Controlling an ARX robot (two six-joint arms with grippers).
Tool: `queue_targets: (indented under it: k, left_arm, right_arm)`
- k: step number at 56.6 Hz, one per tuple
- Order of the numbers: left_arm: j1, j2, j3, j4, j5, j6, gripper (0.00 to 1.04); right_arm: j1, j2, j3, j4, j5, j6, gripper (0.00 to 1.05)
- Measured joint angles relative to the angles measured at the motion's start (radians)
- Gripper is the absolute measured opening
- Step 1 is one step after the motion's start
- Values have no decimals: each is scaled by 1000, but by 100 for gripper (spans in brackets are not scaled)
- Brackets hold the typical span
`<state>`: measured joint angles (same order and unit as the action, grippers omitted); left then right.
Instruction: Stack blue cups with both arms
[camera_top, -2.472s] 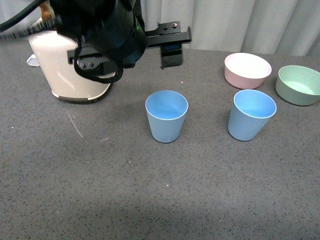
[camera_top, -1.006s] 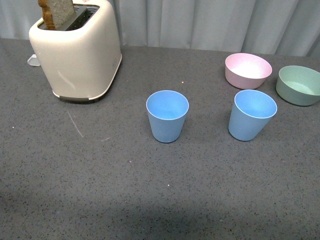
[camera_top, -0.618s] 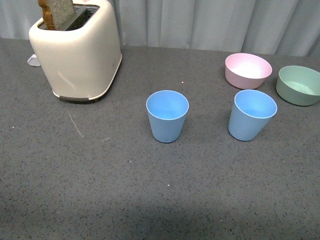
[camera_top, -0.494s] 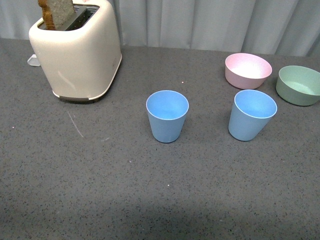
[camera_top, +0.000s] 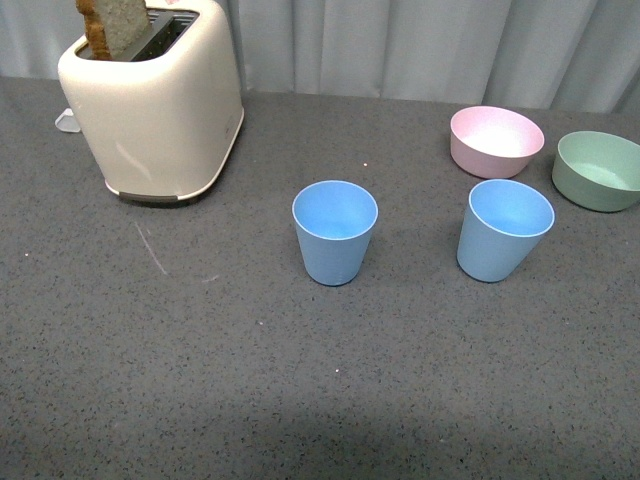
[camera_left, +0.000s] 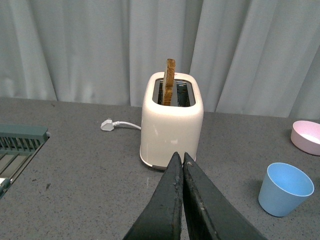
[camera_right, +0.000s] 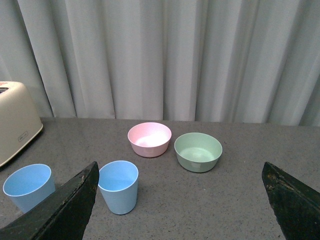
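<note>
Two light blue cups stand upright and apart on the grey table: one in the middle (camera_top: 335, 231), one to its right (camera_top: 503, 229). Neither arm shows in the front view. In the left wrist view my left gripper (camera_left: 179, 156) is shut and empty, its tips pointing at the toaster, with one blue cup (camera_left: 285, 189) off to the side. In the right wrist view my right gripper (camera_right: 180, 172) is open wide and empty, back from both cups; the nearer cup (camera_right: 118, 186) stands by one finger (camera_right: 65, 206), the other cup (camera_right: 29, 187) beyond it.
A cream toaster (camera_top: 152, 100) with a slice of bread (camera_top: 113, 24) stands at the back left. A pink bowl (camera_top: 496, 140) and a green bowl (camera_top: 598, 170) sit at the back right. A dark green rack (camera_left: 17, 145) shows in the left wrist view.
The black arm that covered the toaster 2.5 s ago has left the front view. The cups and bowls have not moved over the last second.
</note>
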<state>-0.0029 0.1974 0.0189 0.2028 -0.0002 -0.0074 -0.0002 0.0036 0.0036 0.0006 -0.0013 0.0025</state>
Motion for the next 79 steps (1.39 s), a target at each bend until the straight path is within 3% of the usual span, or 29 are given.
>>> queue_targets:
  k: [8, 13, 22, 37, 50, 55, 62, 72, 79]
  left_arm:
    - [0, -42, 0, -43, 0, 0, 4]
    - [0, -156, 0, -188, 0, 0, 4]
    - [0, -192, 0, -200, 0, 0, 5]
    - [0, -193, 0, -200, 0, 0, 52]
    - [0, -193, 0, -200, 0, 2, 100]
    - [0, -193, 0, -201, 0, 2, 98]
    - [0, -193, 0, -201, 0, 2, 98]
    - [0, -193, 0, -201, 0, 2, 98]
    - [0, -193, 0, -201, 0, 2, 98]
  right_arm:
    - [0, 0, 0, 0, 0, 0, 95]
    - [0, 0, 0, 0, 0, 0, 95]
    - [0, 0, 0, 0, 0, 0, 95]
    - [0, 0, 0, 0, 0, 0, 95]
    - [0, 16, 11, -35, -2, -37, 95]
    - [-8, 147, 57, -74, -11, -148, 95]
    - [-13, 432, 119, 72, -27, -207, 95]
    - [-15, 1134, 397, 258, 2, -147, 95]
    - [-2, 1381, 544, 237, 25, -82, 95]
